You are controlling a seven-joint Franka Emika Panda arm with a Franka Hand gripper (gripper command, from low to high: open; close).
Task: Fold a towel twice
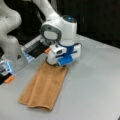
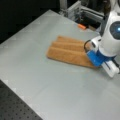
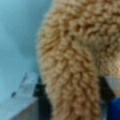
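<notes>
You have the towel [image 1: 45,87] lying on the grey bench [image 1: 95,82] as a long, narrow strip, already folded lengthwise. In a front view it runs from about 1 o'clock, under the arm's hand, down to about 7 o'clock, where its free end shows a rounded, doubled edge. In a front view the same towel [image 2: 67,52] shows stepped ridges, layer over layer, stretching from 9 o'clock toward 3 o'clock of its patch of bench [image 2: 50,95].

Your gripper [image 1: 55,64] is down at the far end of the strip, at the towel's 1 o'clock end, with the white hand and its blue part right above the cloth. In a front view the gripper [image 2: 93,62] sits at the towel's 3 o'clock end, low against the bench.

From the wrist view you see the towel [image 3: 72,62] filling most of the picture, a thick roll of tan terry loops running from 12 o'clock down to 6 o'clock, with bare bench [image 3: 17,37] at 9 o'clock. Dark fingers [image 3: 42,97] stand close on either side of that roll near the bottom, so the jaws look pinched on the towel's end, cloth between them.

An orange piece [image 1: 10,79] lies at 9 o'clock in a front view, beside the arm's base; in a front view a small orange piece [image 2: 81,26] lies at 1 o'clock, apart from the towel.
</notes>
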